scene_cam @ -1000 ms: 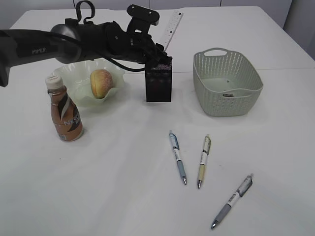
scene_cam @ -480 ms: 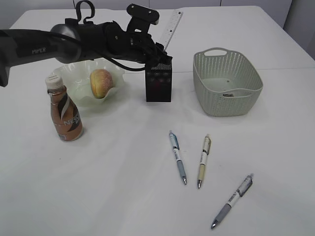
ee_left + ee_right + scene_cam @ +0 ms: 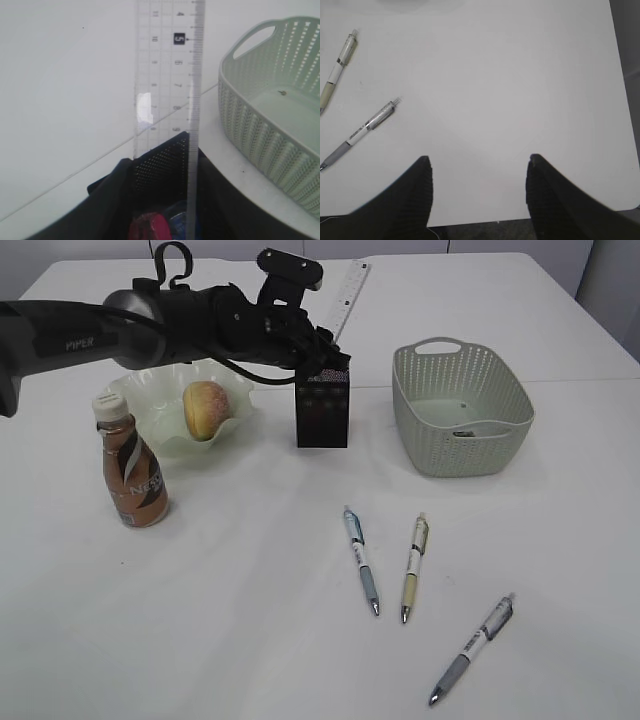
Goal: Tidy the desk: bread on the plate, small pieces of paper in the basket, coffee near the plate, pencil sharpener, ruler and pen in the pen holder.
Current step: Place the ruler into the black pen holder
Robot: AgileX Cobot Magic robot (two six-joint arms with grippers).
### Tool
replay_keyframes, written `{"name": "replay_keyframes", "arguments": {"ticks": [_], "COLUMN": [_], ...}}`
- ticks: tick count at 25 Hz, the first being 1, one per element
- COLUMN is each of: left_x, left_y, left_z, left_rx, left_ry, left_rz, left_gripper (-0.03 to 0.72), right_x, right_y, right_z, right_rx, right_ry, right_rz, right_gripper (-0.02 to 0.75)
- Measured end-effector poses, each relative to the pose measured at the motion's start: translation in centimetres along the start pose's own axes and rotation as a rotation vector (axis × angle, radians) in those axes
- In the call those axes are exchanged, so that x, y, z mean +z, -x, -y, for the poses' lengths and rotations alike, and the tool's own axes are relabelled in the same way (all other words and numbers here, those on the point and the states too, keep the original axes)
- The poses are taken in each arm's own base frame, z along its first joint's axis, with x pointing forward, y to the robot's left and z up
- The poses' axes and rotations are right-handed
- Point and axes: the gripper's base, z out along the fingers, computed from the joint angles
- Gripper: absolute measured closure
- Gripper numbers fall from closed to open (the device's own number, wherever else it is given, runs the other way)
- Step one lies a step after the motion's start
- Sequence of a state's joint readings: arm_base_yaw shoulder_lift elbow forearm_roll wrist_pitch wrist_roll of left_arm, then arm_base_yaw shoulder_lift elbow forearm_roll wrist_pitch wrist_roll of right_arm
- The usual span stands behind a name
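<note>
Nothing on the desk [image 3: 250, 640] has shifted since a second ago, and my left claw [image 3: 325, 352] still holds the ruler [image 3: 345, 295] upright over the pen holder [image 3: 322, 410], its lower end inside the mesh box. My right claw [image 3: 479, 170] hangs wide and empty above the desk, near two pens [image 3: 360, 132].

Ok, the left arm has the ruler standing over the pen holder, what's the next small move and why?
Probably open the left gripper and let go: the ruler already stands with its lower end inside the pen holder, so nothing seems left but the release.
</note>
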State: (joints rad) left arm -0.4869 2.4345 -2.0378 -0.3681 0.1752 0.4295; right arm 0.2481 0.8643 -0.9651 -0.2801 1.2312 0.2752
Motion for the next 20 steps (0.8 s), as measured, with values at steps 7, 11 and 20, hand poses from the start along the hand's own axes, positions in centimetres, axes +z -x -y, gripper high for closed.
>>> {"name": "replay_keyframes", "arguments": {"ticks": [7, 11, 20], "left_x": [0.07, 0.07, 0.07], "left_y": [-0.08, -0.08, -0.07], "left_z": [0.05, 0.06, 0.03], "left_rx": [-0.033, -0.037, -0.025], "left_ry": [-0.005, -0.006, -0.003], "left_rz": [0.0, 0.0, 0.002], "left_gripper": [0.407, 0.407, 0.404], "right_x": [0.0, 0.0, 0.0], "right_y": [0.02, 0.03, 0.03], "right_z": [-0.01, -0.01, -0.01], "right_rx": [0.0, 0.0, 0.0], "right_ry": [0.001, 0.001, 0.001], "right_rz": [0.002, 0.004, 0.004], "right_gripper": [0.271, 0.271, 0.271]}}
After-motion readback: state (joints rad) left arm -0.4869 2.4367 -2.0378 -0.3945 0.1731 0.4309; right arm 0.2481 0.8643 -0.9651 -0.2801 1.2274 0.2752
